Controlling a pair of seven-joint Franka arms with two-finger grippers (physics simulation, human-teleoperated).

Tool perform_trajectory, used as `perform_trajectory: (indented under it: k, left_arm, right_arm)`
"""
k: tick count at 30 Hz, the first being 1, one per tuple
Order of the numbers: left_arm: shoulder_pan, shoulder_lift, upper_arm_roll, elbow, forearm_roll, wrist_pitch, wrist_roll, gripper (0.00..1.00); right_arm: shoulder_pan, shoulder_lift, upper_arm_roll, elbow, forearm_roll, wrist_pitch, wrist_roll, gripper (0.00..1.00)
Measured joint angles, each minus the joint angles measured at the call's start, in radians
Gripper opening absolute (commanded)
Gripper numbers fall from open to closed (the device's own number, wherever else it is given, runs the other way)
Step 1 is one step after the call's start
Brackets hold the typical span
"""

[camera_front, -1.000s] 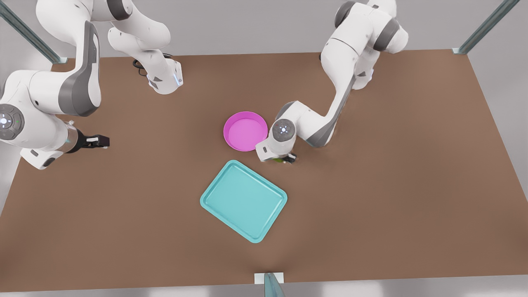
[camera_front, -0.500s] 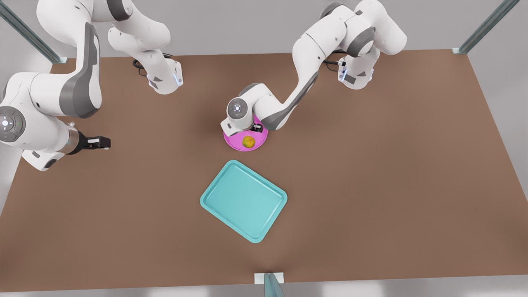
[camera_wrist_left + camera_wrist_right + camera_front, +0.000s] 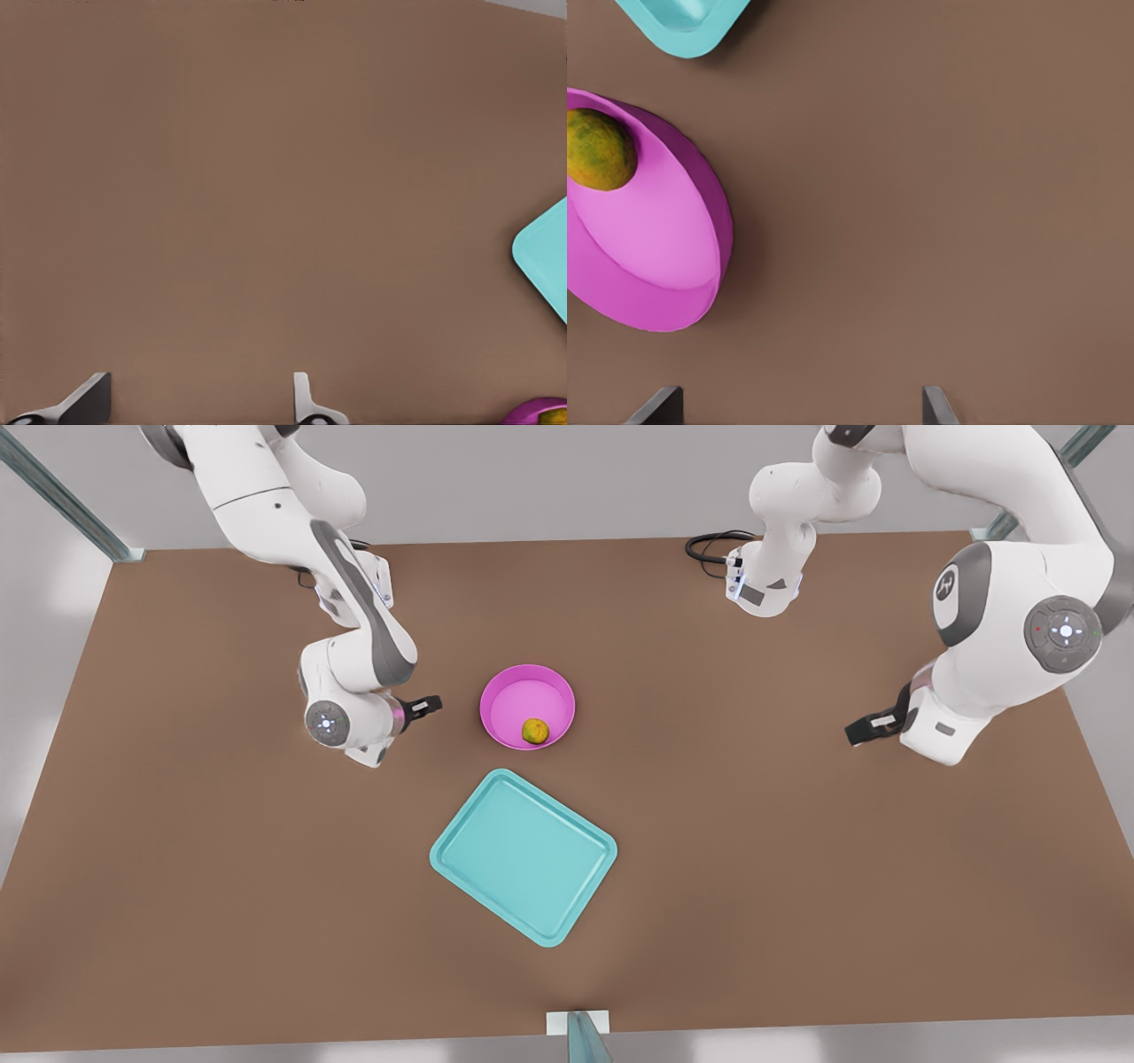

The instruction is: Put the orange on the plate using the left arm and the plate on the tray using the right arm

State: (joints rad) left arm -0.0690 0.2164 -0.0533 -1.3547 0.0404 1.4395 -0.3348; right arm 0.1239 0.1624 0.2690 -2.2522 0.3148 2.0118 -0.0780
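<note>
Tray (image 3: 524, 856) long axis diagonal

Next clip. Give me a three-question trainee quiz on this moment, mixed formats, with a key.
1. True or false: the orange lies inside the plate.
2. Multiple choice: where does the plate rest? A) on the tray B) on the table, apart from the tray C) in a gripper.
3. Fill in: the right gripper, near the plate at the front view's left, has its fingers ____; the left gripper waits at the front view's right.

Key: 1 true; 2 B; 3 open (the right wrist view shows its fingertips set wide apart, gripping nothing).
</note>
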Motion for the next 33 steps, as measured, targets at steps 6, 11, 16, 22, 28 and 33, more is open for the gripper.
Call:
perform_trajectory:
  k: [6,11,16,22,28,33]
  left_arm:
    - [0.007,0.031,-0.004,0.027,0.007,0.003,0.125,1.0]
    - [0.006,0.024,-0.003,0.024,0.002,-0.002,0.2,1.0]
    - [0.006,0.022,-0.003,0.02,0.0,-0.002,0.257,1.0]
    - [0.006,0.012,-0.003,0.017,-0.001,-0.005,0.307,1.0]
    - [0.006,0.012,-0.003,0.016,-0.001,-0.008,0.343,1.0]
    - [0.006,0.012,-0.003,0.015,-0.001,-0.01,0.365,1.0]
  right_arm:
    - [0.001,0.065,0.108,-0.174,0.084,0.392,0.058,1.0]
    - [-0.001,0.127,0.179,-0.178,0.129,0.567,0.095,1.0]
    - [0.0,0.132,0.218,-0.174,0.144,0.644,0.122,1.0]
    - [0.02,0.192,0.229,-0.158,0.148,0.681,0.145,1.0]
    - [0.028,0.215,0.231,-0.136,0.154,0.691,0.156,0.47]
    - [0.026,0.221,0.231,-0.128,0.16,0.688,0.153,0.33]
